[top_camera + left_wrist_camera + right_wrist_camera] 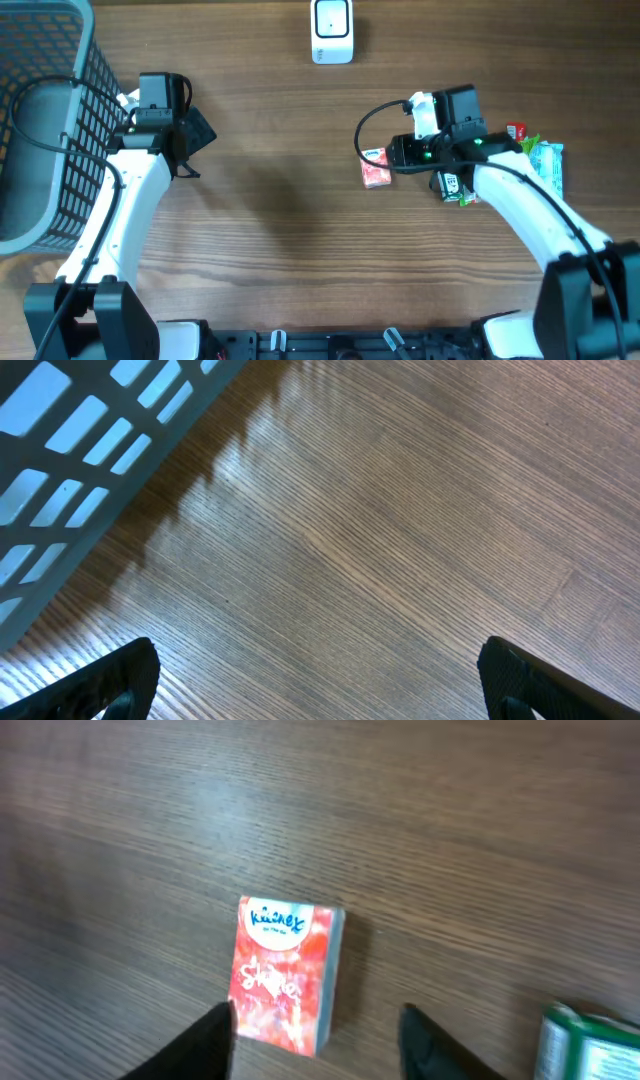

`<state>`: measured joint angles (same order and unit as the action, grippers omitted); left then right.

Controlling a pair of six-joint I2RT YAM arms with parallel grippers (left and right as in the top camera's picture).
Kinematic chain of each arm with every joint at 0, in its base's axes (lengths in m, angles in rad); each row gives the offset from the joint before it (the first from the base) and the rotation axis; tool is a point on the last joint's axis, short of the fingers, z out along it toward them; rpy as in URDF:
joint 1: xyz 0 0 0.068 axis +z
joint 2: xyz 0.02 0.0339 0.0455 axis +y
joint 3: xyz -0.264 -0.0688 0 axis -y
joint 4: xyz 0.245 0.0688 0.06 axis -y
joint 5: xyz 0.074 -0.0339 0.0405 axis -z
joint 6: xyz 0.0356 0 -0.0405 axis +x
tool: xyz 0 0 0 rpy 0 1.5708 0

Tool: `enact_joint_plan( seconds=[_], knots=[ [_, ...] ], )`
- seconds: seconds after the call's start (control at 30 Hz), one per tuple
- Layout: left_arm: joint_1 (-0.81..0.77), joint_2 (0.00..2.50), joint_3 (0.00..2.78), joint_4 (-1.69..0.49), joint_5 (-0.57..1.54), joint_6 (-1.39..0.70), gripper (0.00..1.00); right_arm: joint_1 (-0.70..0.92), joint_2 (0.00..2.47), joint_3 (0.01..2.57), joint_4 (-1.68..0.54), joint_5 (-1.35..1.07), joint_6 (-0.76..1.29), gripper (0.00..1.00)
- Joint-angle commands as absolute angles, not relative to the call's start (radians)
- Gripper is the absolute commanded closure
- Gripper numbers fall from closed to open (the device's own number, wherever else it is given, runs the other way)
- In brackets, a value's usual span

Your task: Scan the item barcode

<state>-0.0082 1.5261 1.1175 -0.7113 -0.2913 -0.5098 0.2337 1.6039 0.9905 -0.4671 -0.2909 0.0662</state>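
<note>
A red Kleenex tissue pack (288, 975) lies flat on the wooden table, below and ahead of my right gripper's fingers. My right gripper (316, 1012) is open. From overhead the pack (375, 174) sits just off the right gripper (385, 152), near the table's middle right. A white scanner (332, 30) stands at the far edge. My left gripper (197, 148) hangs wide open over bare wood (318, 670), beside the basket.
A grey mesh basket (40, 120) fills the far left; its wall shows in the left wrist view (80, 440). Green and white packets (545, 165) and a small carton (455, 187) lie under and beside the right arm. A green pack (590, 1045) is right of the gripper.
</note>
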Motion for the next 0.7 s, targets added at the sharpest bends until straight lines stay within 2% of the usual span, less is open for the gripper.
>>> enact_joint_plan(
  seconds=[0.0, 0.1, 0.2, 0.5, 0.67],
  knots=[
    [-0.004, 1.531, 1.118, -0.708, -0.304, -0.501, 0.00, 0.237, 1.694, 1.002, -0.432, -0.376, 0.052, 0.53],
    [-0.004, 1.531, 1.118, -0.708, -0.304, -0.501, 0.00, 0.237, 1.762, 1.002, -0.403, -0.376, 0.052, 0.54],
    [-0.004, 1.531, 1.118, -0.708, -0.304, -0.501, 0.00, 0.238, 1.807, 1.002, -0.401, -0.376, 0.053, 0.62],
    [-0.004, 1.531, 1.118, -0.708, -0.304, -0.501, 0.00, 0.238, 1.853, 0.986, -0.389, -0.421, 0.078, 0.64],
    [-0.004, 1.531, 1.118, -0.708, -0.304, -0.501, 0.00, 0.238, 1.853, 0.986, -0.396, -0.421, 0.089, 0.73]
  ],
)
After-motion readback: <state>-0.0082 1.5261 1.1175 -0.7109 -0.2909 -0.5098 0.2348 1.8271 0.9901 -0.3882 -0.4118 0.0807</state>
